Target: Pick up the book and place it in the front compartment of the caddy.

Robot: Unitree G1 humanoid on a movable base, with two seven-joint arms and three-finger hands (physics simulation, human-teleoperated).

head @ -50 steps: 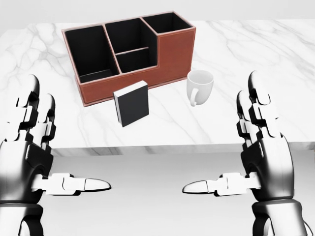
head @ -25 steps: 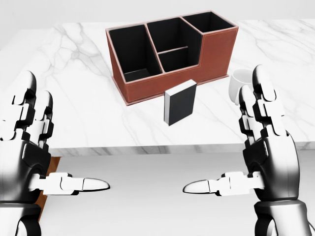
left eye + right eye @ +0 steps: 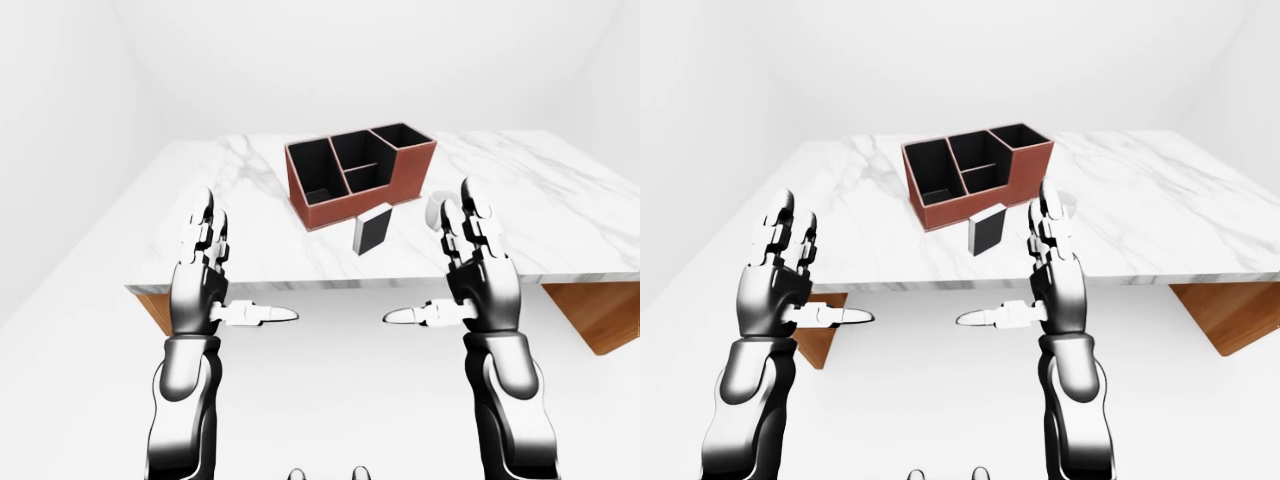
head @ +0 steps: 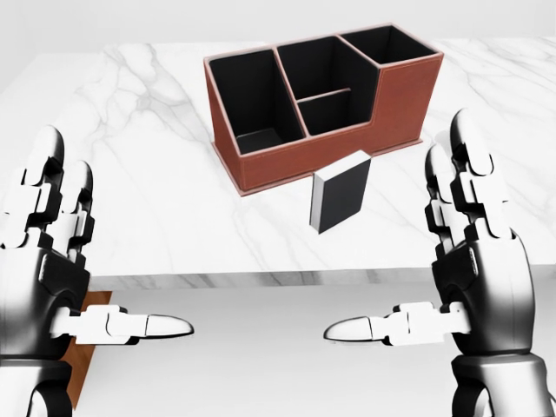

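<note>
Marble table (image 4: 130, 174) ahead: book (image 4: 340, 193) upright beside caddy (image 4: 321, 95); my left hand (image 4: 52, 261), right hand (image 4: 473, 261) spread, empty, near table edge.

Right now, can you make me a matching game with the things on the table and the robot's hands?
Things:
1. book
2. caddy
3. left hand
4. marble table

Descriptions:
A. reddish-brown outside, black inside
B. white with grey veins
C. standing upright just below the caddy in the head view
D. open, raised at the left edge of the head view, holding nothing

Pairs: 1-C, 2-A, 3-D, 4-B
</note>
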